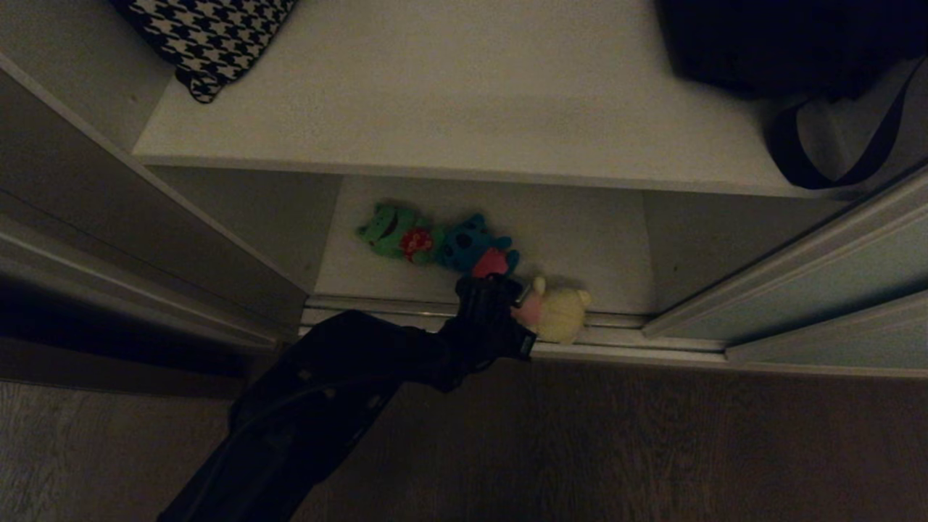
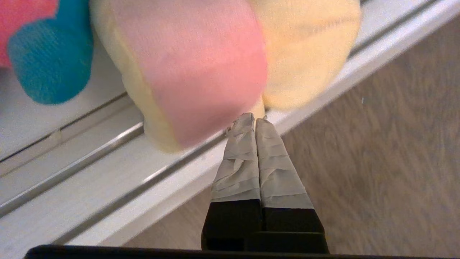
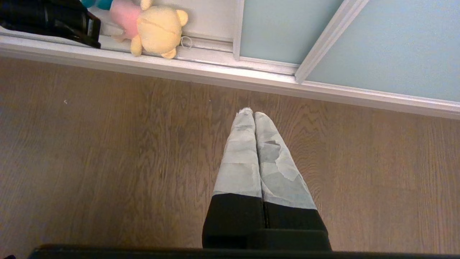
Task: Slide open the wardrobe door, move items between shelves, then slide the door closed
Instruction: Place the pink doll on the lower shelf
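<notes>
The sliding wardrobe door (image 1: 834,283) stands pushed to the right, leaving the shelves open. On the lower shelf (image 1: 580,239) lie a green toy (image 1: 391,232) and a blue toy (image 1: 471,250) side by side. A cream-yellow toy with pink (image 1: 562,313) hangs over the floor track, just in front of that shelf. My left gripper (image 1: 523,308) is shut on nothing, beside it. In the left wrist view the fingertips (image 2: 248,124) are at the toy's (image 2: 201,64) lower edge. My right gripper (image 3: 250,113) is parked, shut and empty, over the wood floor.
The upper shelf (image 1: 471,94) holds a houndstooth cushion (image 1: 210,36) at the left and a black strapped bag (image 1: 783,43) at the right. The ribbed metal track (image 1: 616,337) runs along the wardrobe's foot. Wood floor (image 1: 652,449) lies in front.
</notes>
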